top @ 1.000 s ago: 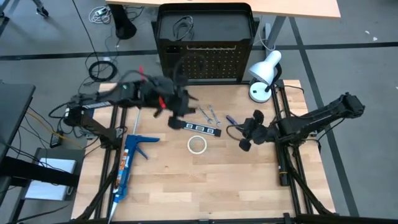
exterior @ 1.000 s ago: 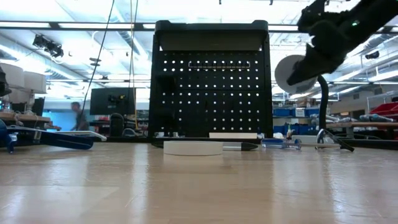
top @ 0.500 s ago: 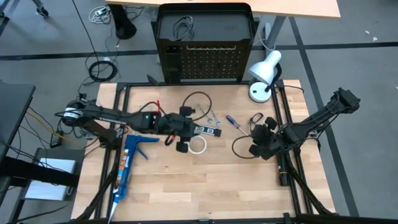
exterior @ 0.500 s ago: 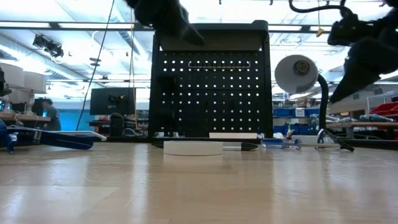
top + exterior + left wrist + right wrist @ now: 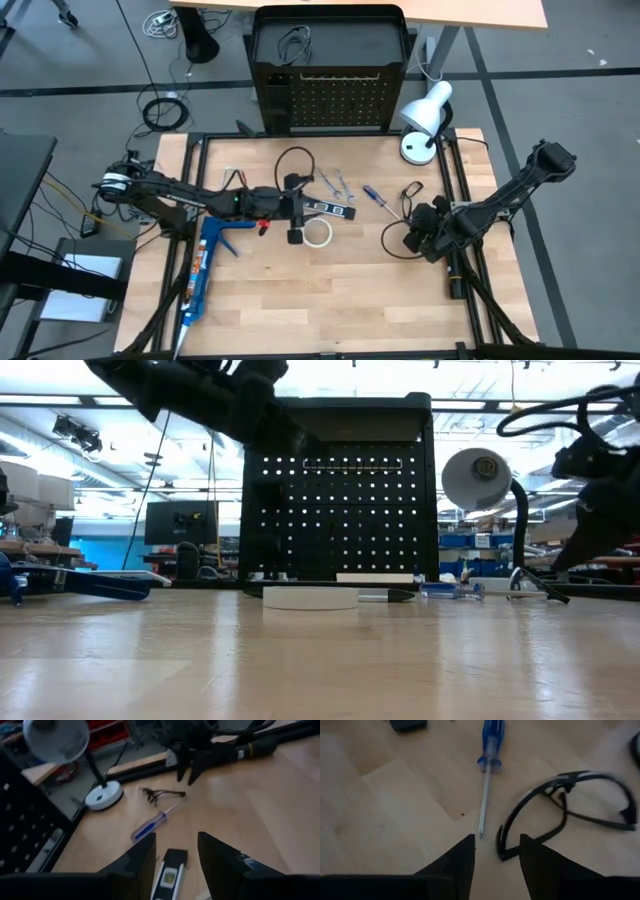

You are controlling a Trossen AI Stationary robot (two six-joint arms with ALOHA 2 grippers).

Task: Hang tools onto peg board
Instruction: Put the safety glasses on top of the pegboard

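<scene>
The black peg board (image 5: 330, 105) stands upright at the table's far edge. Several tools lie flat on the wood in front of it: a white tape ring (image 5: 318, 233), a black strip with white marks (image 5: 331, 208), silver wrenches (image 5: 336, 183), a blue-handled screwdriver (image 5: 489, 750) and a black wire loop (image 5: 565, 805). My left gripper (image 5: 176, 837) hangs open above the table, pointing at the strip's near end (image 5: 170, 867). My right gripper (image 5: 496, 839) is open too and slants down over the screwdriver's tip (image 5: 481, 831) and the loop. It touches neither.
A white desk lamp (image 5: 425, 115) stands at the far right corner beside the peg board. A blue caulking gun (image 5: 205, 262) lies at the near left. Black frame rails (image 5: 452, 180) run along both sides of the table. Bare wood fills the near half.
My left gripper has come down from in front of the peg board toward the near edge and now hangs by the tape ring and strip. My right gripper has sunk and drawn toward the table's near right. No tool has moved.
</scene>
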